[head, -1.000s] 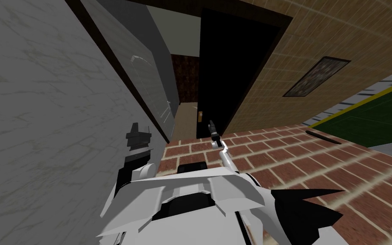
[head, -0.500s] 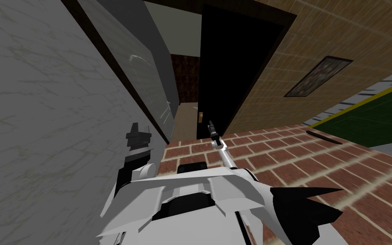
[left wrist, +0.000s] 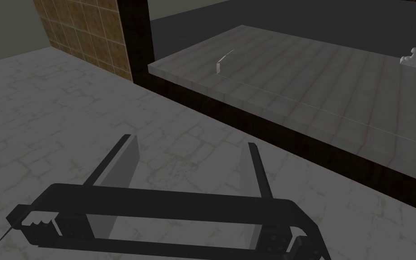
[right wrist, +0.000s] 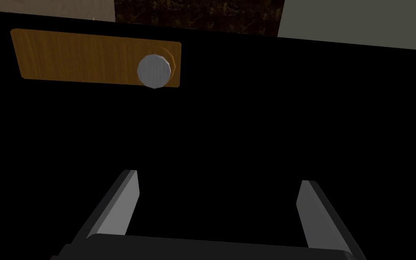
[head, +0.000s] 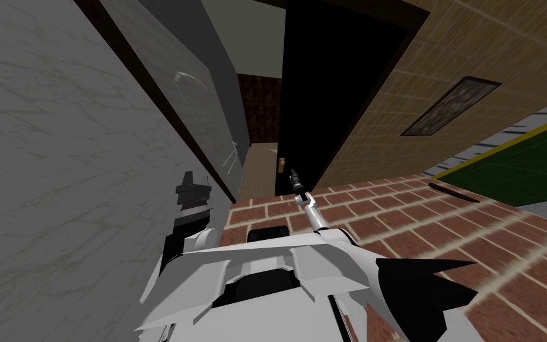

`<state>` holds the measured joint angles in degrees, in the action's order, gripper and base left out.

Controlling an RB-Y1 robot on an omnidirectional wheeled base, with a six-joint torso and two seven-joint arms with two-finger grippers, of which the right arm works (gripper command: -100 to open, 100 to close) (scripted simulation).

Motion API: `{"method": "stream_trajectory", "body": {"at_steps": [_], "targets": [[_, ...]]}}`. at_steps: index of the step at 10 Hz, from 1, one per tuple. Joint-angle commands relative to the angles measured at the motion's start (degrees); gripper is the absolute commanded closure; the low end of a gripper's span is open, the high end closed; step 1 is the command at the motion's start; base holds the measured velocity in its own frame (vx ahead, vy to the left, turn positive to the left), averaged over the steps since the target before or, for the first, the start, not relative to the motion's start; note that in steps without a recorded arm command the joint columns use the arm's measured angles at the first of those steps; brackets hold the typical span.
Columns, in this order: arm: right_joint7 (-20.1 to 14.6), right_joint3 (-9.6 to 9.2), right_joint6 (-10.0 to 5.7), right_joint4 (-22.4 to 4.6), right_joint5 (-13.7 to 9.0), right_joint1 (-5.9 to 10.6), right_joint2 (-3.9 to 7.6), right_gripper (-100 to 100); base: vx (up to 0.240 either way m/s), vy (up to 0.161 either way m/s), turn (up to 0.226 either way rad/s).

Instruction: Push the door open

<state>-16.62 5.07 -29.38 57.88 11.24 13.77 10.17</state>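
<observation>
My left gripper hangs spread beside the veined grey wall. My right gripper, blades also spread, points at the flat black door, which stands ajar with a faceted grey knob on an oblong wood-grained plate near its free edge. Against a second ago my right arm reaches straighter, and the view has shifted slightly: my own move.

Dim, flat light lay evenly on the grey marbled wall at nine o'clock. The door at twelve o'clock showed featureless black. The brick floor at four o'clock was brighter, its lines splayed toward the corner by the wide lens.
</observation>
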Motion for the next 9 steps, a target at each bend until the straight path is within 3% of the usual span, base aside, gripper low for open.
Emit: {"method": "stream_trajectory", "body": {"at_steps": [1,5,9], "targets": [[-0.7,0.26,-0.32,-2.9,0.3,1.49,0.28,-100,0.054,0.007,-0.008],[-2.9,0.72,0.08,-9.6,1.3,5.0,0.99,-100,0.089,0.02,-0.009],[-4.5,1.07,0.38,-14.5,2.1,7.7,1.52,-100,0.091,0.022,-0.008]]}}
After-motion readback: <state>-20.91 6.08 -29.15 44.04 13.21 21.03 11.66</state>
